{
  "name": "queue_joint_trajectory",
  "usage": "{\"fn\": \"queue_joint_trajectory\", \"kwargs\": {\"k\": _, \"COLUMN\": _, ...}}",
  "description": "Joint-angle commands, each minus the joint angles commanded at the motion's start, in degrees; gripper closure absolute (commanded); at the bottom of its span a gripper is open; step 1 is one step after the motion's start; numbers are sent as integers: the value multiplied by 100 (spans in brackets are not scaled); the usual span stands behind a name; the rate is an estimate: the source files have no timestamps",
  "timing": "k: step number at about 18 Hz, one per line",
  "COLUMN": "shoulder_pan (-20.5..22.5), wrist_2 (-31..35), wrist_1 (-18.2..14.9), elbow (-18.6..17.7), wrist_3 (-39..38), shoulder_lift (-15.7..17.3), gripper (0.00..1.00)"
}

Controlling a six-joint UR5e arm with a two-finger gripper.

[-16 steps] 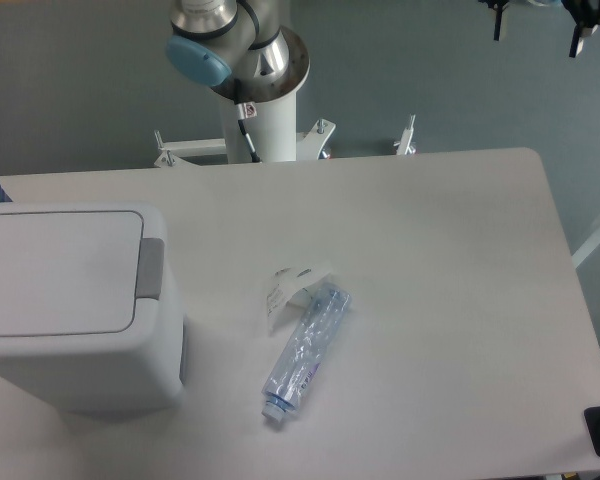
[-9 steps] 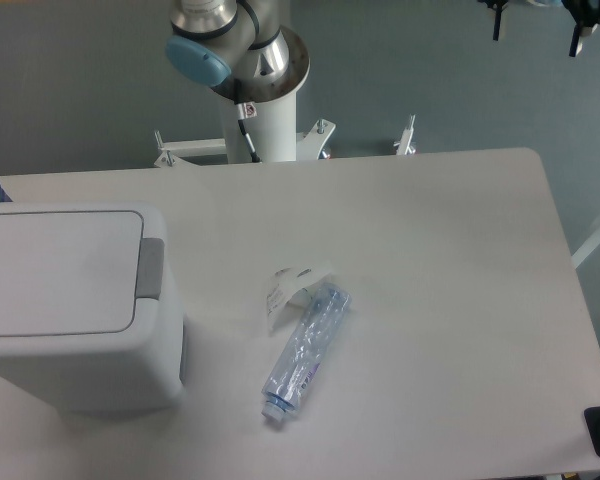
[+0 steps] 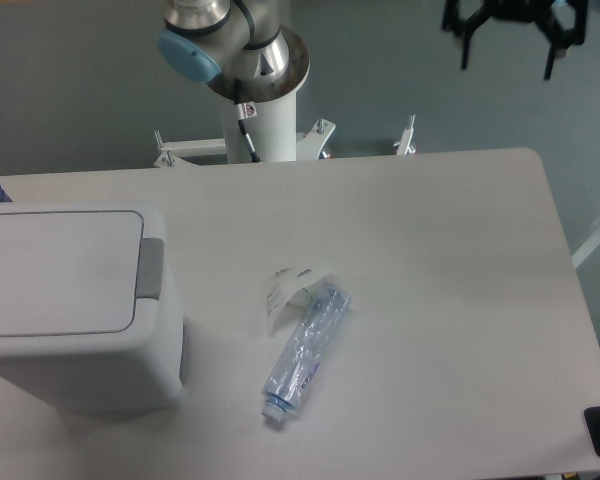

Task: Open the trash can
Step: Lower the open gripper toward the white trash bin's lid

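Grey push tab [image 3: 150, 268] opens the shut trash can [image 3: 75, 305]: bring the hand [image 3: 507, 55], fingers spread wide, across and press squarely

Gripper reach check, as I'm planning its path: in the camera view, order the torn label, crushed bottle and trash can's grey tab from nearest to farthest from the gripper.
From the gripper, top right, above the table's far edge:
1. Torn label, table centre.
2. Crushed bottle, just in front of the label.
3. Grey tab, on the trash can at far left.
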Motion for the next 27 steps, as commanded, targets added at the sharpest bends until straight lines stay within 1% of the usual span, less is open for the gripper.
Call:
{"fn": "queue_joint_trajectory", "kwargs": {"k": 1, "shoulder_pan": -193, "wrist_2": 9, "wrist_1": 115, "elbow": -18, "wrist_3": -388, "shoulder_lift": -35, "gripper": 0}}
{"fn": "queue_joint_trajectory", "kwargs": {"k": 2, "shoulder_pan": -352, "wrist_2": 0, "wrist_1": 151, "elbow": -27, "wrist_3": -739, "shoulder_lift": -62, "gripper": 0}}
{"fn": "queue_joint_trajectory", "kwargs": {"k": 8, "shoulder_pan": -1029, "wrist_2": -157, "wrist_1": 151, "elbow": -27, "wrist_3": -2190, "shoulder_lift": -150, "gripper": 0}}
{"fn": "queue_joint_trajectory", "kwargs": {"k": 10, "shoulder_pan": -1196, "wrist_2": -263, "wrist_1": 151, "elbow": -62, "wrist_3": -2770, "shoulder_lift": -220, "gripper": 0}}
{"fn": "queue_joint_trajectory", "kwargs": {"k": 13, "shoulder_pan": -1486, "wrist_2": -369, "wrist_1": 151, "elbow": -97, "wrist_3": -3229, "shoulder_lift": -396, "gripper": 0}}
{"fn": "queue_joint_trajectory", "kwargs": {"k": 14, "shoulder_pan": -1644, "wrist_2": -491, "wrist_1": 186, "elbow": -71, "wrist_3": -3683, "shoulder_lift": -483, "gripper": 0}}
{"fn": "queue_joint_trajectory", "kwargs": {"k": 18, "shoulder_pan": -1900, "wrist_2": -571, "wrist_1": 572, "elbow": -88, "wrist_3": -4003, "shoulder_lift": -703, "gripper": 0}}
{"fn": "queue_joint_trajectory", "kwargs": {"k": 19, "shoulder_pan": -1987, "wrist_2": -571, "wrist_1": 625, "elbow": -97, "wrist_3": -4065, "shoulder_lift": -738, "gripper": 0}}
{"fn": "queue_joint_trajectory", "kwargs": {"k": 25, "shoulder_pan": -2234, "wrist_2": -580, "wrist_1": 661, "elbow": -88, "wrist_3": -4285, "shoulder_lift": -897, "gripper": 0}}
{"fn": "queue_joint_trajectory", "kwargs": {"k": 27, "shoulder_pan": -2322, "wrist_2": -580, "wrist_1": 652, "elbow": -97, "wrist_3": -4416, "shoulder_lift": -897, "gripper": 0}}
